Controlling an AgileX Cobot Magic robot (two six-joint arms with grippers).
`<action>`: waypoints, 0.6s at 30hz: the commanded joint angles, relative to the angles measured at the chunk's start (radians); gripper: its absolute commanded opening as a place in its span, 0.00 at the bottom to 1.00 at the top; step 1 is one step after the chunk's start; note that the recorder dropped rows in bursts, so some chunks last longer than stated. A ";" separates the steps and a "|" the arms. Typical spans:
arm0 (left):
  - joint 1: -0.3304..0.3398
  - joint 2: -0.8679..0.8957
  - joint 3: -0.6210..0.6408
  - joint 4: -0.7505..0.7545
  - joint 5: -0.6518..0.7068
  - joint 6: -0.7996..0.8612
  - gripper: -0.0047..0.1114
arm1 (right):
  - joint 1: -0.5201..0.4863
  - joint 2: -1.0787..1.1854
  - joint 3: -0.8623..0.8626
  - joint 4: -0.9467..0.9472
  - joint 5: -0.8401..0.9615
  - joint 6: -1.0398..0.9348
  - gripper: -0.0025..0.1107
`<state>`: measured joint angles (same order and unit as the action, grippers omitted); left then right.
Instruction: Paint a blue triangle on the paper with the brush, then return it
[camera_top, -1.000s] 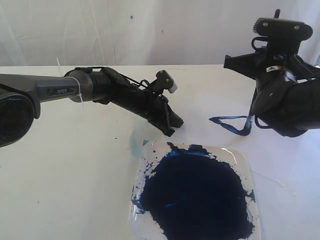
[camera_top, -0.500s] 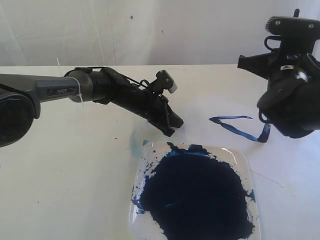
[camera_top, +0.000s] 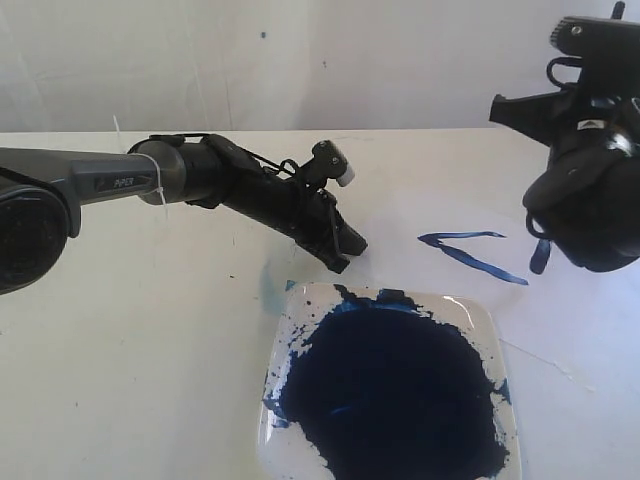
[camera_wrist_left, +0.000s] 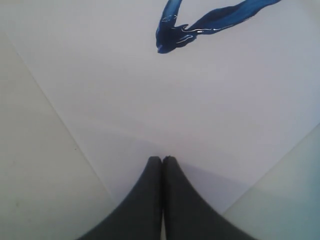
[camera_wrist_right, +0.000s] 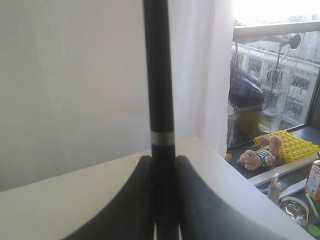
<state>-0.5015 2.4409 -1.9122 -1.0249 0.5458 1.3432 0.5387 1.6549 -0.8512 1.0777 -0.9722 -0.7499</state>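
The blue triangle lies on the paper as two rough strokes meeting in a point at its left end. My right gripper hangs above the paper's right side, shut on the brush. The brush's blue-stained tip hangs just right of the strokes, seemingly lifted off the sheet. In the right wrist view the black handle stands between the shut fingers. My left gripper rests shut and empty on the paper's near-left corner, with the strokes' pointed end ahead of it.
A square clear dish holding a large dark-blue paint pool sits just in front of the paper, close to the left gripper. A faint pale-blue smear marks the table by the dish's left corner. The table's edge shows in the right wrist view.
My right arm has moved right and upward with the brush, drawing the tip off the end of the lower stroke, which now shows fully. The left arm has not moved.
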 joint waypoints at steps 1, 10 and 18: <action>-0.003 -0.004 -0.003 -0.006 0.031 0.007 0.04 | -0.001 -0.048 0.004 -0.027 -0.008 -0.013 0.02; -0.003 -0.004 -0.003 -0.006 0.031 0.007 0.04 | -0.058 -0.102 0.000 -0.150 0.286 -0.046 0.02; -0.003 -0.004 -0.003 -0.006 0.031 0.007 0.04 | -0.195 -0.112 -0.036 -0.419 0.462 0.159 0.02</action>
<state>-0.5015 2.4409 -1.9122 -1.0249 0.5483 1.3432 0.3851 1.5536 -0.8776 0.7976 -0.5354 -0.6875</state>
